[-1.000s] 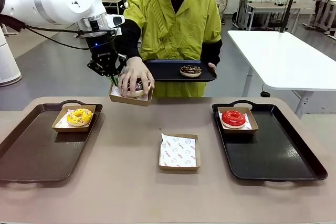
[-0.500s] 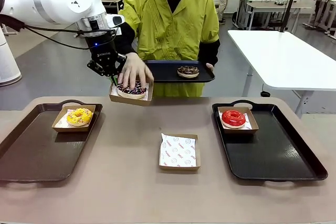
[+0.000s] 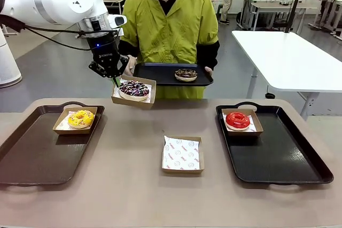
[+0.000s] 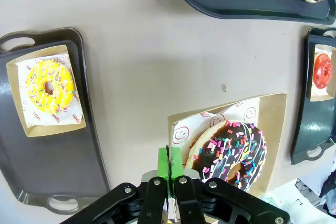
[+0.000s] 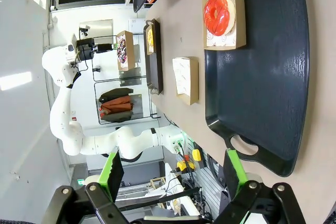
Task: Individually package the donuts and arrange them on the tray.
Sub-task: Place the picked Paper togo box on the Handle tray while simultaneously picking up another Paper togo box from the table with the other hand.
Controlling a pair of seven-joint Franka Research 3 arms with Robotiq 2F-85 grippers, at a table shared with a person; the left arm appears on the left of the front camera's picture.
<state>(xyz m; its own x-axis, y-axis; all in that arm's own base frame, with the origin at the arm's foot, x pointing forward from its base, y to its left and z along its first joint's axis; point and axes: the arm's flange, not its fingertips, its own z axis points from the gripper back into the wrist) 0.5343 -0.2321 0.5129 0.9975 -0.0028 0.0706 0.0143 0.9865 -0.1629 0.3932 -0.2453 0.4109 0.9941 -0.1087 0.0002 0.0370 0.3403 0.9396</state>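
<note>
Sprinkled donut (image 3: 134, 89) lies in a shallow card box (image 3: 132, 103), held in the air over the far edge of the table (image 3: 133, 185). Left gripper (image 4: 169, 162) is pinched fully closed on the box's edge & paper liner, not on the donut.

Judge it light & soft, w/ icing that smears. You'd best carry it by the card wall & keep it level, as a 1-sided pinch may let thin card sag.

Right gripper (image 5: 173, 161) gapes wide, holding nothing.

Around: yellow donut (image 3: 80, 118) boxed at the far corner of the left tray (image 3: 32, 153), w/ bare tray beside it. Red donut (image 3: 237, 120) boxed on the right tray (image 3: 278, 158). Dark donut (image 3: 185, 74) unboxed on the person's tray (image 3: 155, 73). 1 empty box (image 3: 181, 171) mid-table.

In the way: the person's tray & hand (image 3: 130, 65), just beside the held box.
</note>
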